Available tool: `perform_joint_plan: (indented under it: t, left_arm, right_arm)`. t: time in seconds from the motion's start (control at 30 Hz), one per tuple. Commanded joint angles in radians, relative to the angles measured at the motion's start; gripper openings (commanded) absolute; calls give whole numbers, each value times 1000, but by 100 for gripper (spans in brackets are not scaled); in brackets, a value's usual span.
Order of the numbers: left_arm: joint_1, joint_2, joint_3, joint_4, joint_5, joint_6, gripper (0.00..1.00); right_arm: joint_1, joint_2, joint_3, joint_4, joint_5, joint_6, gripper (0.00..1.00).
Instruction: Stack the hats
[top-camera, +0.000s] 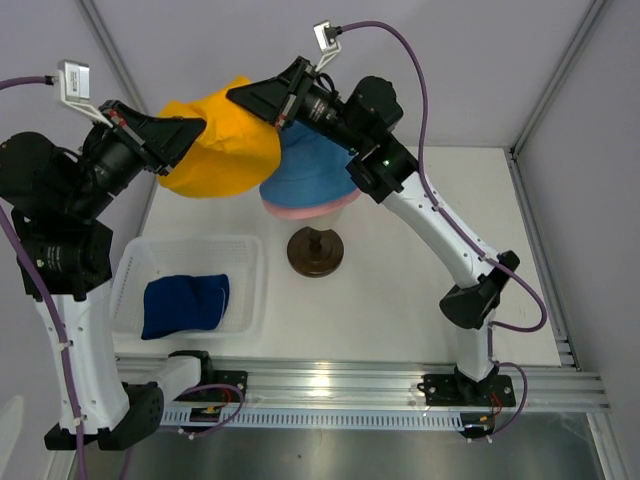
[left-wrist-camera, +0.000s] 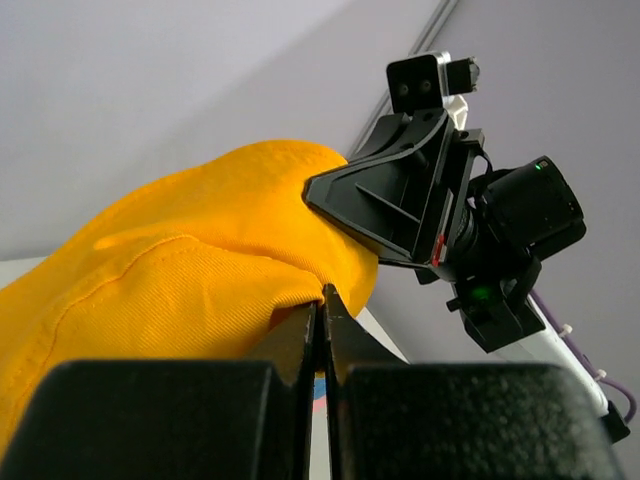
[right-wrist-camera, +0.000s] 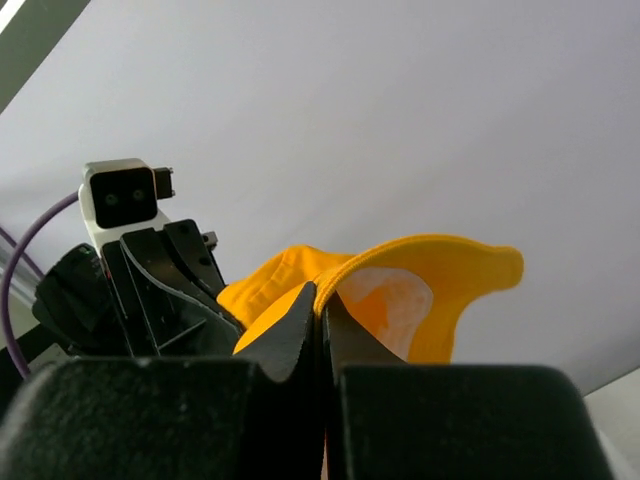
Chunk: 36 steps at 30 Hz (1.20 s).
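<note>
The yellow hat (top-camera: 222, 145) hangs in the air at the back left, held between both grippers. My left gripper (top-camera: 203, 127) is shut on its left edge, and my right gripper (top-camera: 236, 96) is shut on its upper right brim. In the left wrist view the jaws (left-wrist-camera: 322, 293) pinch a fold of the yellow hat (left-wrist-camera: 180, 265). In the right wrist view the jaws (right-wrist-camera: 322, 296) clamp the brim of the yellow hat (right-wrist-camera: 440, 285). The light blue hat (top-camera: 312, 168) sits on the pink hat (top-camera: 300, 212), partly under the yellow one. The dark navy hat (top-camera: 185, 305) lies in the tray.
A clear plastic tray (top-camera: 250, 262) stands at the front left. A dark brown round base (top-camera: 315, 251) sits mid-table just in front of the blue and pink hats. Grey walls close in the back and both sides.
</note>
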Motion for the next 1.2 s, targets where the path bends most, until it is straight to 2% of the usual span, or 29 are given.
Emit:
perform_joint_plan:
  t: [0.0,0.07,0.13,0.27,0.4,0.43,0.47,0.57,0.6,0.7,0.77,0.8,0.83,0.87,1.03,1.13,1.17]
  left_arm:
    - [11,39,101,-33,-25,36,3]
    - [12,86,193,-75,-61,44,5]
    - [11,122,255,-92,-114,42,13]
    - [12,223,311,-85,-126,7,13]
    - [-6,329,311,-51,-45,-35,9]
    - [-8,339,306,-53,-54,-28,9]
    - [-55,347,313,-51,-98,-21,9]
    - [-95,379,345,-59,-169,7,22]
    - [-101,390,366,-65,-180,11,38]
    - [-117,407,391,-103,-203,24,72]
    - [-124,377,348,-111,-241,34,84]
    - [-124,358,333,-105,-253,41,87]
    - [-124,338,264,-99,-267,42,91]
    - [-124,289,239,-80,-295,48,99]
    - [-126,122,26,-24,-364,22,100]
    - [-126,10,-225,25,-411,-34,100]
    - [-126,-18,-265,41,-424,-65,100]
  right_arm:
    - [6,12,82,51,26,-67,0]
    - [6,3,87,65,41,-148,0]
    - [6,-14,85,30,119,-202,0]
    - [6,-105,7,11,268,-317,0]
    - [8,-191,-149,-20,435,-365,0]
    - [5,-211,-190,-1,478,-368,0]
    - [6,-231,-233,22,500,-375,0]
    - [-14,-300,-385,95,583,-354,0]
    - [-24,-325,-410,101,618,-337,0]
    - [-64,-357,-476,94,675,-271,0]
    - [-89,-388,-530,109,686,-237,0]
    - [-92,-396,-542,118,693,-234,0]
    - [-95,-406,-557,117,701,-239,0]
    - [-95,-409,-557,97,721,-239,0]
    - [-98,-425,-591,45,747,-211,0]
    - [-98,-486,-681,72,773,-187,0]
    - [-98,-501,-707,86,785,-184,0]
